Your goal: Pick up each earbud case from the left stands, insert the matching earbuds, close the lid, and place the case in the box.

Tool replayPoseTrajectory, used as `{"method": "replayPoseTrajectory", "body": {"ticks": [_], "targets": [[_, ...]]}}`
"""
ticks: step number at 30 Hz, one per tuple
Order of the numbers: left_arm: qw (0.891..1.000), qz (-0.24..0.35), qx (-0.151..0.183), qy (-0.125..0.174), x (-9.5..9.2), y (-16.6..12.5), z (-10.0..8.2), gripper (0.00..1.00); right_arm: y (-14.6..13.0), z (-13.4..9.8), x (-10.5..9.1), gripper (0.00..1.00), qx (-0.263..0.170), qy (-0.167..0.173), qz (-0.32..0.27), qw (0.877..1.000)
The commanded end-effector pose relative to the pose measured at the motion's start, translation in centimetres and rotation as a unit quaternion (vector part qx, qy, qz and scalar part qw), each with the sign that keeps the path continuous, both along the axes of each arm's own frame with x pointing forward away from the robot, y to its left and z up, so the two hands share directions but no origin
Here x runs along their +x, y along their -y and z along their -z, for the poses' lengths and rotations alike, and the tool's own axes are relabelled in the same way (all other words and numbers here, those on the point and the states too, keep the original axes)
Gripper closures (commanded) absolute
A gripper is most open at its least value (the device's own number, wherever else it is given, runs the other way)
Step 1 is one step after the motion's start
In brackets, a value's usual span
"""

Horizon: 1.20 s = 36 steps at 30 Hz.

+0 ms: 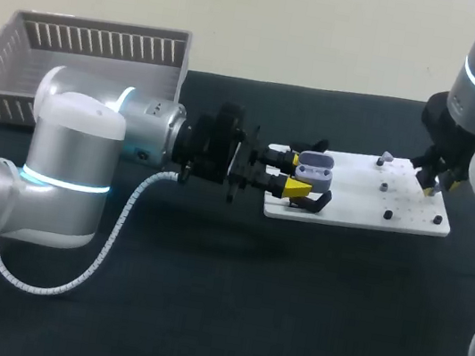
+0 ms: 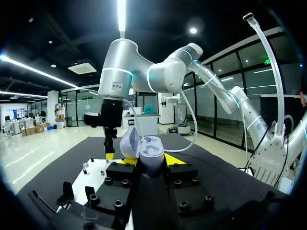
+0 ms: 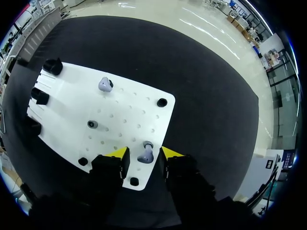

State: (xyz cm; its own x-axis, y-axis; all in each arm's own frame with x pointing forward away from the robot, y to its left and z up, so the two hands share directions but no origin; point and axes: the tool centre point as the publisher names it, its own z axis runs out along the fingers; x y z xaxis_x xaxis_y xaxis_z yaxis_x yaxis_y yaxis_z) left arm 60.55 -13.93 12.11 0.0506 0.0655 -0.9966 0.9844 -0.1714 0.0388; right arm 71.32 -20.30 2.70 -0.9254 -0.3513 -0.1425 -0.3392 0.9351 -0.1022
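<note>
My left gripper (image 1: 297, 175) is shut on a lavender earbud case (image 1: 316, 163), held over the left end of the white board (image 1: 368, 208). In the left wrist view the case (image 2: 149, 152) sits upright between the yellow tips with its lid open. My right gripper (image 1: 431, 183) is at the board's right end. In the right wrist view its open fingers straddle a lavender earbud (image 3: 145, 155) on a peg, with small gaps on both sides. A second earbud (image 3: 105, 85) rests farther along the board (image 3: 129, 110), also visible in the head view as the earbud (image 1: 386, 156).
A grey slatted basket (image 1: 85, 55) stands at the back left of the black table. Black stands (image 3: 53, 66) and small black posts (image 3: 162, 102) rise from the board. A grey peg (image 3: 92, 124) sits mid-board. My left arm's cable (image 1: 110, 239) loops over the table.
</note>
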Motion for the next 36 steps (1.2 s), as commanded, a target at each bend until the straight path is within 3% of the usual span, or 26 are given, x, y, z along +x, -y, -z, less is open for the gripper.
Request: {"method": "replayPoseTrajectory", "body": {"ticks": [1,11,18,20,22,24,29,36], "targets": [[1.000,-0.001,-0.001,0.001,0.0,0.0,0.1,1.00,0.0,0.1,0.1,0.61,-0.001,0.000,0.001,1.000],[1.000,-0.001,-0.001,0.001,0.0,0.0,0.1,1.00,0.0,0.4,-0.1,0.62,-0.008,-0.004,0.003,1.000],[1.000,-0.001,-0.001,0.001,0.0,0.0,0.1,1.00,0.0,0.5,-0.3,0.67,-0.014,0.001,0.005,1.000],[1.000,-0.001,-0.001,0.001,0.0,0.0,0.1,1.00,0.0,0.5,-0.3,0.79,-0.016,0.002,0.006,1.000],[1.000,-0.001,-0.001,0.001,0.0,0.0,0.1,1.00,0.1,0.4,-0.3,1.00,-0.018,0.004,0.009,1.000],[1.000,-0.001,-0.001,0.001,0.0,0.0,0.1,1.00,0.1,0.2,-0.5,1.00,-0.020,0.005,0.010,1.000],[1.000,-0.001,-0.001,0.001,0.0,0.0,0.1,1.00,-0.4,-1.2,-1.4,1.00,-0.028,0.015,0.015,0.999],[1.000,-0.001,-0.001,0.001,0.0,0.0,0.1,1.00,-1.8,-5.6,-4.4,1.00,-0.009,0.024,0.048,0.999]]}}
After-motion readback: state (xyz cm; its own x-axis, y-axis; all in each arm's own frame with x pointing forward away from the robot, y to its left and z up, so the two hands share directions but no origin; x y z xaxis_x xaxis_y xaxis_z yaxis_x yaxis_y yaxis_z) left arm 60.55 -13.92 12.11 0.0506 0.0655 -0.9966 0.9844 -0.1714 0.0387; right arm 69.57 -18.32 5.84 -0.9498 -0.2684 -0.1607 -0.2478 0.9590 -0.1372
